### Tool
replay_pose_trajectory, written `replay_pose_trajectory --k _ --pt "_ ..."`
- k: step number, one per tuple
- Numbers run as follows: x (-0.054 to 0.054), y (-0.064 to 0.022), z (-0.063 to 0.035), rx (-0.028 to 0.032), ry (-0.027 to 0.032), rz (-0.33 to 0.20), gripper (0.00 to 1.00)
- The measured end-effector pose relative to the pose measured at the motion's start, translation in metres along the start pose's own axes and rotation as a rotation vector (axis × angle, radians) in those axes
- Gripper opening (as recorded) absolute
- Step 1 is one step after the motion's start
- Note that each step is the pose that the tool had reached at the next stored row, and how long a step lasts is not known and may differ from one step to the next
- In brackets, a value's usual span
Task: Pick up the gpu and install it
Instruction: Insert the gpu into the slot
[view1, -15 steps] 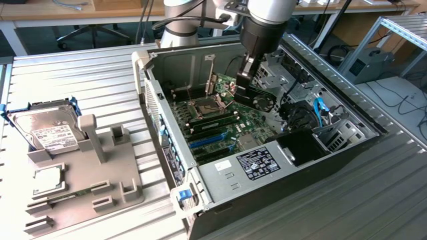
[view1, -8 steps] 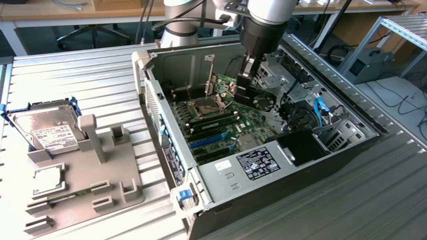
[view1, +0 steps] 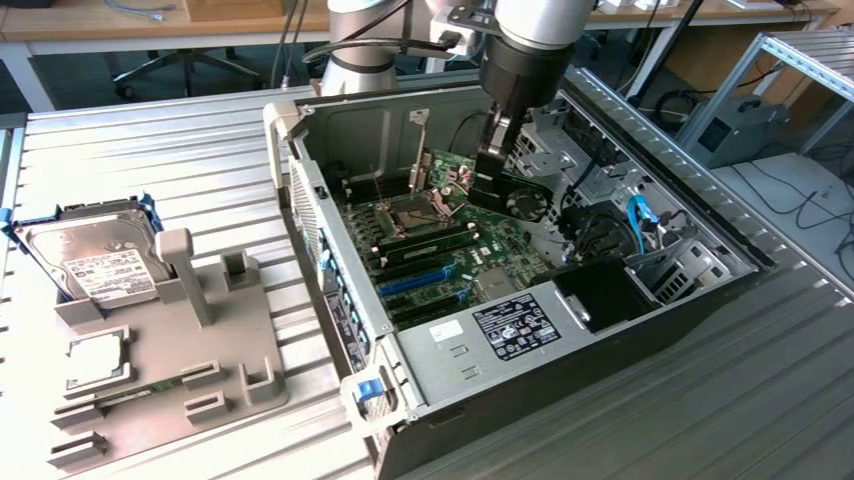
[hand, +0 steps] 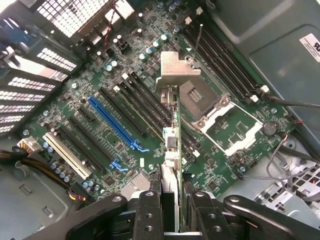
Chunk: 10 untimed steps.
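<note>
1. Black two-finger gripper (hand: 172, 192) is closed narrowly on the gpu (hand: 171, 140), a thin black-faced card held edge-on between the pads.
2. Beyond the fingertips, the card's silver metal bracket (hand: 177, 70) leads, above the green motherboard (hand: 220, 170); I cannot tell whether it touches.
3. Grey robot arm (view1: 534, 40) reaches straight down into the open black computer case (view1: 654, 335).

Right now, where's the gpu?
The gpu is in the gripper, held on edge above the motherboard near the cpu socket, inside the open case at the exterior view's middle.
</note>
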<state>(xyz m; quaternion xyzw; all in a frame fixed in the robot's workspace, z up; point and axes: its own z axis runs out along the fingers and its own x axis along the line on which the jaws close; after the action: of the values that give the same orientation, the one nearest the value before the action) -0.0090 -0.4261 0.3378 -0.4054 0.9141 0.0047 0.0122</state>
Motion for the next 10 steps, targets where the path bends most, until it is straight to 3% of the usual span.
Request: replay_pose_trajectory --k 10 --pt "0.0 -0.0001 0.0007 -0.0011 0.0001 -0.051 0.27"
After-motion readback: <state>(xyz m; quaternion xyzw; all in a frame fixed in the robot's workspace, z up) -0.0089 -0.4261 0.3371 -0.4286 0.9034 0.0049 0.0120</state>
